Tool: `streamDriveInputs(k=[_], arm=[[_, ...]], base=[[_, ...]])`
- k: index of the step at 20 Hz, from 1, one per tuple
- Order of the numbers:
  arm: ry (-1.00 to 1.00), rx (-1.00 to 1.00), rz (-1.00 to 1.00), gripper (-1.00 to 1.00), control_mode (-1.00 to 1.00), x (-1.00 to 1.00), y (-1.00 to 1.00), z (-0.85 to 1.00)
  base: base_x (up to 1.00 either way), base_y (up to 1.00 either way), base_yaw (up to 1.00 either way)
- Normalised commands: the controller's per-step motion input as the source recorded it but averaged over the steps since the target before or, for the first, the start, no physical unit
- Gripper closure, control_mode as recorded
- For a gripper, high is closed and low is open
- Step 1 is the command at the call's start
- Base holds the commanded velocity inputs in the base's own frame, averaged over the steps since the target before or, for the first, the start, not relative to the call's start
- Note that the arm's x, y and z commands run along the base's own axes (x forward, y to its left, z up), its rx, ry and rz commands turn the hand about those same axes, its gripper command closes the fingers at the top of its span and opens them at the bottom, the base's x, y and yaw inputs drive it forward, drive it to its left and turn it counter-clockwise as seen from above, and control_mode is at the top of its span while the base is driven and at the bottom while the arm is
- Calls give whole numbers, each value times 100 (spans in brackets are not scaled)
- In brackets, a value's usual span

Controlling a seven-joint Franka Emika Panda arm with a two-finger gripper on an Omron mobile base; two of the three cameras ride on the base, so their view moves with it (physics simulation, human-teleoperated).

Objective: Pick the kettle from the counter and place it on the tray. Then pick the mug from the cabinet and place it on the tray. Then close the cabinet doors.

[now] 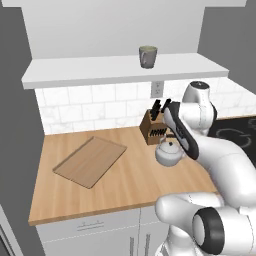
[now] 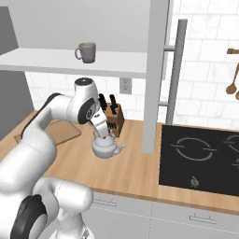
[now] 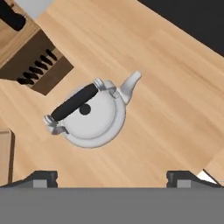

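Observation:
The silver-grey kettle [image 3: 92,116] stands upright on the wooden counter [image 1: 131,186], its dark handle [image 3: 73,103] running diagonally and its spout toward the cooktop. My gripper [image 3: 112,178] hangs open just above it, fingertips [image 3: 42,177] wide apart with nothing between them. From the side, the gripper [image 2: 103,134] sits close over the kettle [image 2: 106,147] lid. The tray [image 1: 90,161] lies bare on the counter's left part. The grey mug [image 1: 148,56] stands on the white shelf [image 1: 90,71] of the cabinet. One cabinet door [image 2: 156,79] stands open, edge-on, with its bar handle [image 2: 175,70].
A wooden knife block [image 1: 155,128] stands against the tiled wall right behind the kettle. A black cooktop [image 2: 200,159] takes up the counter to the right. Wooden utensils [image 2: 233,79] hang on the far right wall. A wall socket [image 1: 157,89] sits above the block.

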Motion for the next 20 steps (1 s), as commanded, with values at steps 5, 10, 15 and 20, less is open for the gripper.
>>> streamDriveInputs(k=[5,10,15,20], arm=[[0,5,-15,-100,-100,33,-1,-11],[0,0,-16,-100,-100,32,0,-17],[0,0,-10,-100,-100,18,0,-19],[0,0,-8,-100,-100,11,0,-22]], base=[[0,0,0],[0,0,0],[0,0,0],[0,0,0]])
